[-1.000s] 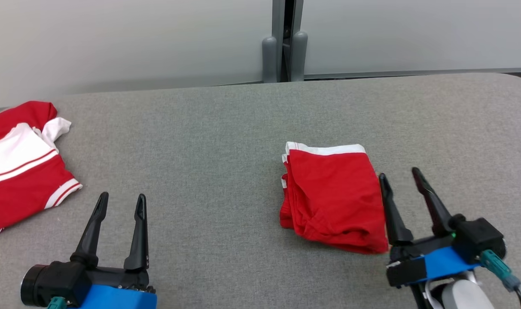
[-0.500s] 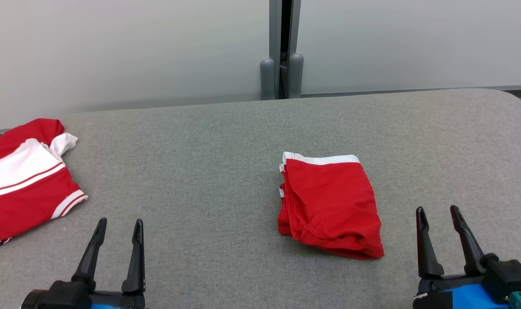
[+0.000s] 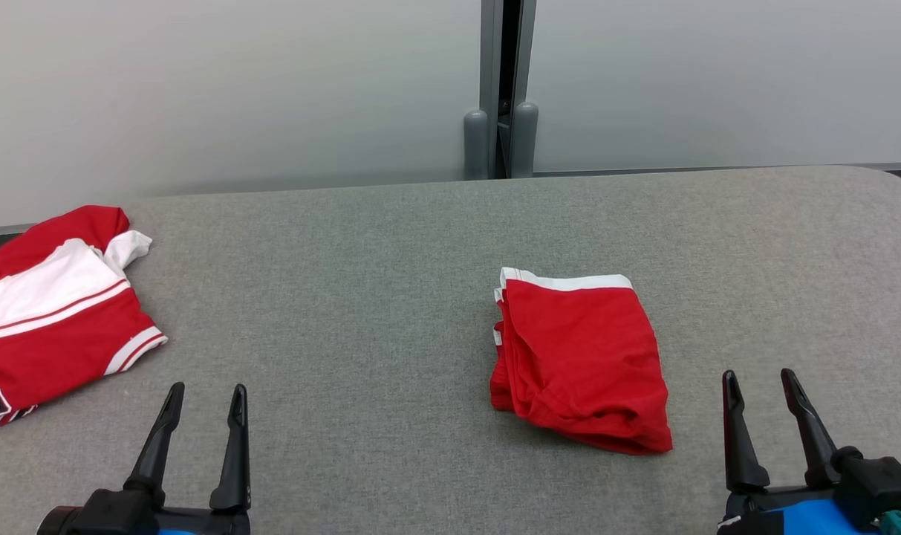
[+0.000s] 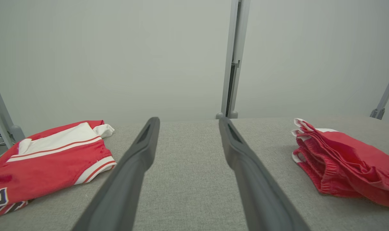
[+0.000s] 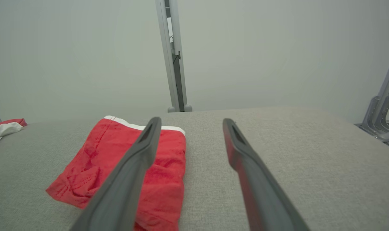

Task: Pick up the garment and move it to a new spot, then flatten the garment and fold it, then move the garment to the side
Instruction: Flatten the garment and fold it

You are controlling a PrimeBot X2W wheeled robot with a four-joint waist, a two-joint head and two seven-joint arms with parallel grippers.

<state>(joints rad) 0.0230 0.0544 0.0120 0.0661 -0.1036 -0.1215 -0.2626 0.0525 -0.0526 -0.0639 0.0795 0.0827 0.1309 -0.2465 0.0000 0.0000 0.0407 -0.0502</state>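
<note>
The folded red garment (image 3: 580, 357) is shown lying right of centre on the grey, felt-like table (image 3: 361, 245). Its long axis runs from the white-banded far edge to the bunched, rounded near fold. It is placed ahead and just left of the right gripper (image 3: 759, 375), which is judged the nearer. The left gripper (image 3: 207, 388) is set well apart. Both are seen empty, fingers parted. A soft, wrinkled knit is indicated. A red-and-white jersey (image 3: 49, 319) is spread at the table's left edge.
</note>
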